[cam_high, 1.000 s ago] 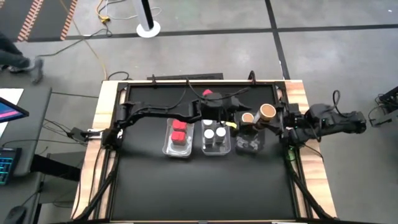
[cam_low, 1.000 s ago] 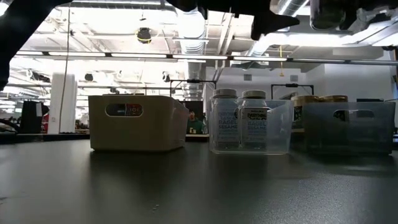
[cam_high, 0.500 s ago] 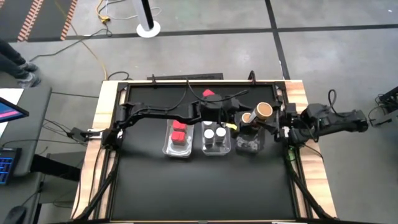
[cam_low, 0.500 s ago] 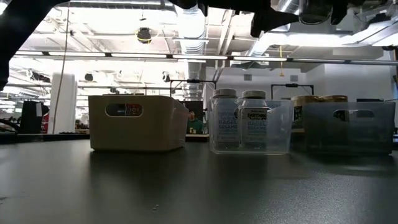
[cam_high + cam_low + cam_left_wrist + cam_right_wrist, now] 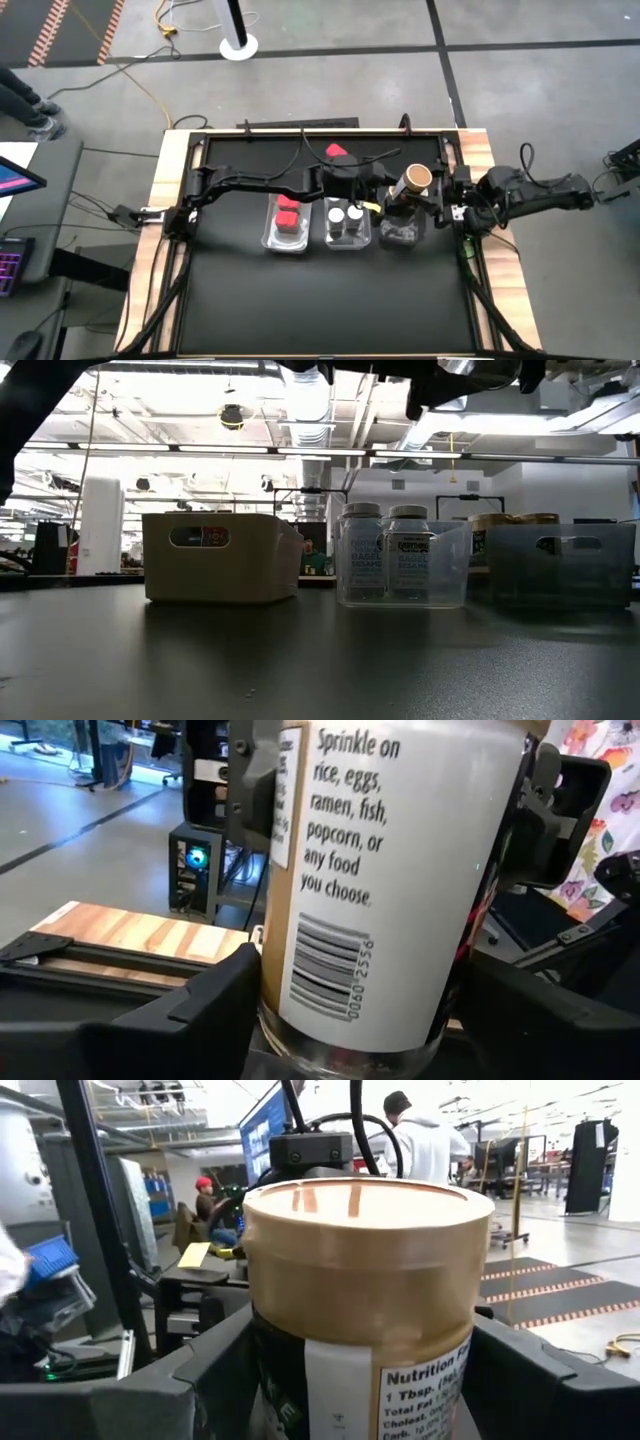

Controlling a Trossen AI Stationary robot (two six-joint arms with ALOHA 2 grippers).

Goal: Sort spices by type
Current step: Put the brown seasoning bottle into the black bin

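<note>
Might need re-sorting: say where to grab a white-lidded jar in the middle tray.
Take the white-lidded jar by its lid, from straight above. It stands upright, and the wall of the clear tray and neighbouring jars cover its sides; only the lid clears the rim.

3 trays on black table.

An open-plan robotics lab: exposed ceiling ducts, strip lights, concrete floor, monitors and workbenches.
</note>
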